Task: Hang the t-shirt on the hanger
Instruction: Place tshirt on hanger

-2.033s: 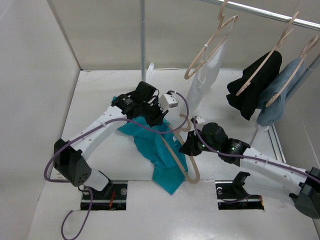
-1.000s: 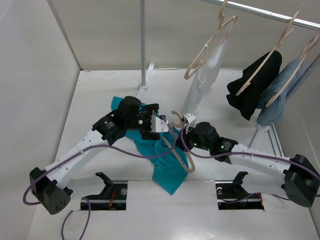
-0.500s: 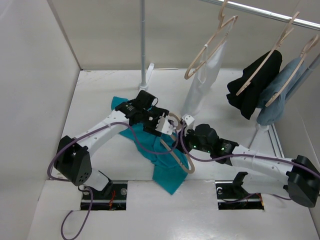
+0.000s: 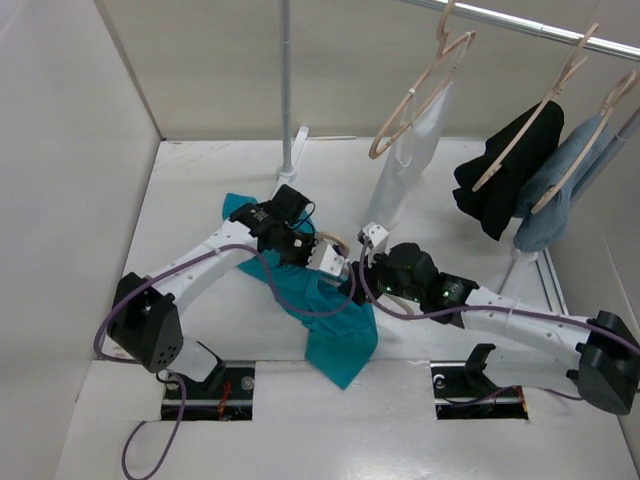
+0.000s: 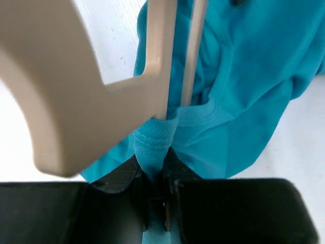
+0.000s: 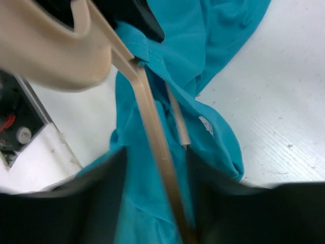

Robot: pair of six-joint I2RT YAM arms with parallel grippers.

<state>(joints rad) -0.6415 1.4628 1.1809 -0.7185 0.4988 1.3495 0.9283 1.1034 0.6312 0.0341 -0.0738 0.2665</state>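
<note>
The teal t-shirt (image 4: 335, 335) lies crumpled on the table between the arms. The beige hanger (image 5: 161, 56) runs with one arm into the shirt's neck opening. From above only its hook (image 4: 335, 243) and the end of one arm show, and the grippers and cloth hide the rest. My left gripper (image 5: 152, 162) is shut on the ribbed collar (image 5: 152, 142), right beside the hanger's arm. My right gripper (image 6: 156, 152) is open, and its fingers (image 6: 104, 195) stand well apart on either side of the hanger's arm (image 6: 152, 117) without pinching it. Both grippers meet over the shirt's upper part (image 4: 345, 268).
A rail (image 4: 540, 28) at the back right carries like hangers with a white garment (image 4: 410, 150), a black one (image 4: 505, 180) and a grey-blue one (image 4: 560, 190). A vertical pole (image 4: 286, 100) stands behind the shirt. Walls close the left and back.
My left gripper has shut on the shirt's collar. My right gripper has opened off the hanger's arm. The hanger's lower arm has swung to the right, and its end still shows from above.
</note>
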